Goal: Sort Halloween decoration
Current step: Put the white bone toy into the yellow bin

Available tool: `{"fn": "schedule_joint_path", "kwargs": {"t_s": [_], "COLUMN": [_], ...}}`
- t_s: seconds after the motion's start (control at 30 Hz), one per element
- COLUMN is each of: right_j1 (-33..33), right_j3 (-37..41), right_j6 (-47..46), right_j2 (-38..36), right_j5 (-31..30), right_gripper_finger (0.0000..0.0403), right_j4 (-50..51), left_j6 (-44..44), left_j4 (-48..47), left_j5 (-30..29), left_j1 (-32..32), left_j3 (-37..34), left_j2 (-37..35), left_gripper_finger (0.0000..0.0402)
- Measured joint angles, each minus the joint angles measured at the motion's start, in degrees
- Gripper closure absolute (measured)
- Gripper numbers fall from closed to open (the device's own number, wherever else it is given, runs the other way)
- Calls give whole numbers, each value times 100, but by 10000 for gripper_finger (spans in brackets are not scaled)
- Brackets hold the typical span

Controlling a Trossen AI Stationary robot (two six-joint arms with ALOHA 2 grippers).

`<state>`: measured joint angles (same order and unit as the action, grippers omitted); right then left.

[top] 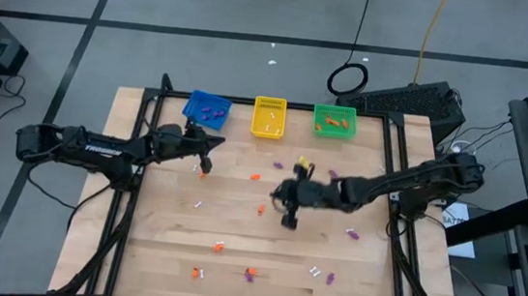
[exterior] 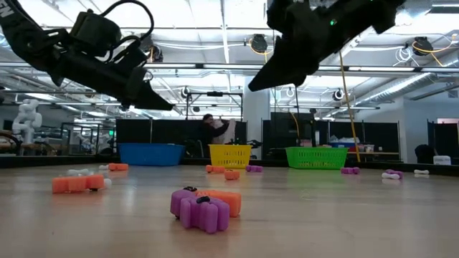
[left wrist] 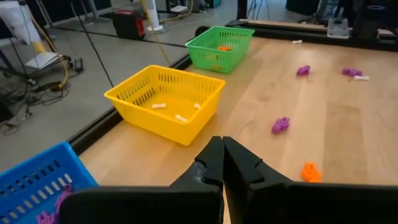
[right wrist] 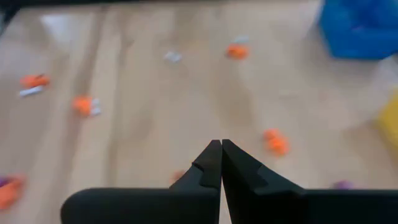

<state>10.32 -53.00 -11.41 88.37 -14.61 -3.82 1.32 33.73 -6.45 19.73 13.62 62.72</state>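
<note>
High view | left gripper (top: 206, 165) closed, empty; orange trinket (top: 255, 177) nearby; right gripper (top: 288, 218) closed

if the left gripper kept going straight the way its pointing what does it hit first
Probably the table top: the shut left gripper points past the yellow basket's near wall. Depth is hard to judge.

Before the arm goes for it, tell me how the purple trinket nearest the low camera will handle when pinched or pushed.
The purple trinket looks like molded plastic, so probably stiff and light. Its knobby lobes suggest it would skid or tumble rather than roll. It touches an orange trinket, so a push would likely move both.
</note>
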Motion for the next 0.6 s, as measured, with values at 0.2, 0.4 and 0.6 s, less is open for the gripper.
{"fn": "schedule_joint_path", "kwargs": {"t_s": [0.2,0.4,0.6], "right_j1": [913,1849,2492], "right_j3": [-784,-1402,-1411], "right_j6": [-1138,-2448,-2925], "right_j2": [356,537,861], "right_j5": [-1,410,1060], "right_gripper_finger": [403,389,335], "right_j4": [1823,3944,4309], "left_j6": [46,48,50], "left_j4": [71,62,81], "left_j5": [1,3,3], "left_j1": [-4,-11,-13], "left_j3": [-3,-1,-1], "left_j2": [0,2,2], "left_gripper_finger": [402,402,402]}}
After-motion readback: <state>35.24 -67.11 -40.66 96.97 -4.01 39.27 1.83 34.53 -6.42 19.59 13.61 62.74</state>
